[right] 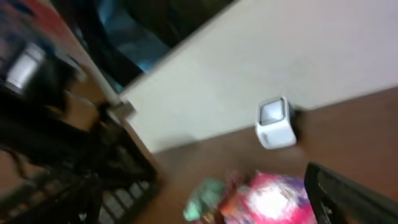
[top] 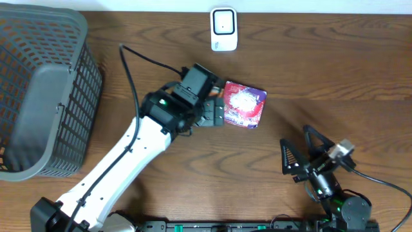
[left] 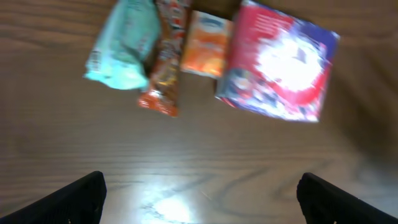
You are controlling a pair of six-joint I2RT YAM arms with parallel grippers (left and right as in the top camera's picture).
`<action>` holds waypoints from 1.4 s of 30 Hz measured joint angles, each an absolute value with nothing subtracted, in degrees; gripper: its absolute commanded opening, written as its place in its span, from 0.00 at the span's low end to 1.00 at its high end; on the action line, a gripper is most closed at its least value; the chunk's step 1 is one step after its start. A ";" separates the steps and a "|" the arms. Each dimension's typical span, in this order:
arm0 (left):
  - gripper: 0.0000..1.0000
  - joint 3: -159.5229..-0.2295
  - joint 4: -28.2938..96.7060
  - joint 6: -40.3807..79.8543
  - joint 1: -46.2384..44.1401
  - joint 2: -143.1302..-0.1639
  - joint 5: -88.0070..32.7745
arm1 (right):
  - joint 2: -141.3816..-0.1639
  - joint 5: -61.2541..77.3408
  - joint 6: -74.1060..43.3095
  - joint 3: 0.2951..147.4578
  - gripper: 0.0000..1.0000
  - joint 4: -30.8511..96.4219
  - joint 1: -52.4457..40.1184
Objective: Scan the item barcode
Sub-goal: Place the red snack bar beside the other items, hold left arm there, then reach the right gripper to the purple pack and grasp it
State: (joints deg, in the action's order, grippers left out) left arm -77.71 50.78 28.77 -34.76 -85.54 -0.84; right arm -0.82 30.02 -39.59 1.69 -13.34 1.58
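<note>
A red and purple packet (top: 246,104) lies mid-table, and my left gripper (top: 217,109) hovers at its left edge, open and empty. In the left wrist view the same red and purple packet (left: 280,62) lies in a row with an orange packet (left: 207,43), an orange-red bar (left: 166,62) and a teal packet (left: 122,46). My left gripper (left: 199,202) stands wide over bare wood below them. The white scanner (top: 224,29) stands at the table's far edge. My right gripper (top: 301,149) is open near the front right, holding nothing.
A grey mesh basket (top: 38,96) fills the left side of the table. A black cable (top: 138,58) runs from the left arm toward the far edge. The right wrist view is blurred, showing the scanner (right: 275,122), the packets and the basket (right: 81,180).
</note>
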 measured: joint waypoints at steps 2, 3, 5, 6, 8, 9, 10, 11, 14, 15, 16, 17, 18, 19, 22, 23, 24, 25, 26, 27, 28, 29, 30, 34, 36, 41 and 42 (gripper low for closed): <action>0.98 -77.69 51.13 28.77 -32.08 -85.54 -0.69 | -1.98 29.06 -40.12 4.99 0.99 -11.16 1.58; 0.98 -77.69 51.22 28.77 -30.57 -85.54 -0.54 | -2.76 28.69 -39.66 6.61 0.99 -9.72 1.58; 0.98 -77.67 51.59 28.80 -27.46 -85.54 -0.19 | -7.57 27.55 -36.62 14.83 0.99 -2.09 1.58; 0.98 -77.65 52.10 28.80 -26.17 -85.54 -0.05 | -11.18 26.92 -33.85 19.88 0.99 3.25 1.56; 0.98 -77.49 52.77 28.93 -23.94 -85.54 0.19 | -18.61 26.15 -28.64 28.62 0.99 13.30 1.58; 0.98 -77.45 53.23 28.93 -22.92 -85.54 0.23 | -23.27 25.65 -25.89 33.39 0.99 18.46 1.58; 0.98 -77.45 53.54 28.93 -22.06 -85.54 0.21 | -28.16 25.30 -23.31 37.93 0.99 22.98 1.56; 0.98 -77.41 53.67 28.95 -21.12 -85.54 0.21 | -34.28 24.64 -20.12 43.64 0.99 29.02 1.58; 0.98 -77.28 53.71 28.95 -19.16 -85.56 0.40 | -52.45 24.25 -11.49 59.77 0.99 47.16 1.56; 0.97 -77.25 53.78 28.95 -18.94 -85.56 0.36 | -57.43 24.62 -9.41 63.94 0.99 51.27 1.58; 0.98 -77.28 53.76 28.95 -18.87 -85.56 0.36 | -61.80 25.23 -8.01 67.77 0.99 55.18 1.56; 0.98 -77.25 53.69 28.95 -18.85 -85.56 0.36 | -66.65 25.98 -6.66 71.61 0.99 58.02 1.56; 0.98 -77.25 53.78 28.95 -18.85 -85.56 0.34 | -71.05 26.94 -5.54 74.87 0.99 60.58 1.56; 0.98 -77.23 53.76 28.95 -18.85 -85.56 0.34 | -75.40 28.10 -4.67 77.67 0.99 62.54 1.58; 0.98 -77.23 53.78 28.95 -18.85 -85.56 0.36 | -85.25 31.48 -2.87 80.40 0.99 65.17 1.56; 0.98 -77.23 53.74 28.95 -18.85 -85.56 0.36 | -88.20 32.16 -2.46 80.58 0.99 65.19 1.56; 0.98 -77.25 53.71 28.95 -18.85 -85.56 0.36 | -90.85 32.69 -2.28 80.60 0.99 65.10 1.56; 0.98 -77.23 53.76 28.95 -18.85 -85.58 0.36 | -93.03 33.01 -2.22 80.60 0.98 65.10 1.56; 0.98 -77.23 53.74 28.95 -18.85 -85.58 0.36 | -95.44 33.39 -2.04 80.60 0.95 64.86 1.56; 0.98 -77.23 53.74 28.95 -18.85 -85.58 0.36 | -97.17 33.74 -2.02 80.60 0.93 64.62 1.56; 0.98 -77.23 53.74 28.95 -18.85 -85.58 0.36 | -99.24 34.11 -2.00 80.60 0.91 64.01 1.56; 0.98 -77.23 53.76 28.95 -18.85 -85.58 0.36 | -101.12 34.70 -1.80 80.60 0.91 63.00 1.58; 0.98 -77.23 53.74 28.95 -18.85 -85.58 0.36 | -102.80 35.20 -1.76 80.60 0.89 61.98 1.56; 0.98 -77.23 53.74 28.95 -18.85 -85.58 0.36 | -109.21 36.95 -1.72 80.62 0.87 59.40 1.58; 0.98 -77.23 53.74 28.95 -18.85 -85.58 0.36 | -112.12 38.76 -1.15 80.62 0.82 57.98 1.58; 0.98 -77.23 53.74 28.95 -18.85 -85.58 0.36 | -121.27 46.72 2.66 80.64 0.74 54.26 1.58; 0.98 -77.23 53.78 28.95 -18.85 -85.58 0.36 | -122.72 47.94 3.11 80.64 0.74 53.36 1.56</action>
State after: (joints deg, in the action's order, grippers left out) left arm -77.23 53.78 28.95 -18.85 -85.58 0.36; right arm -122.72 47.94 3.11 80.64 53.36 1.56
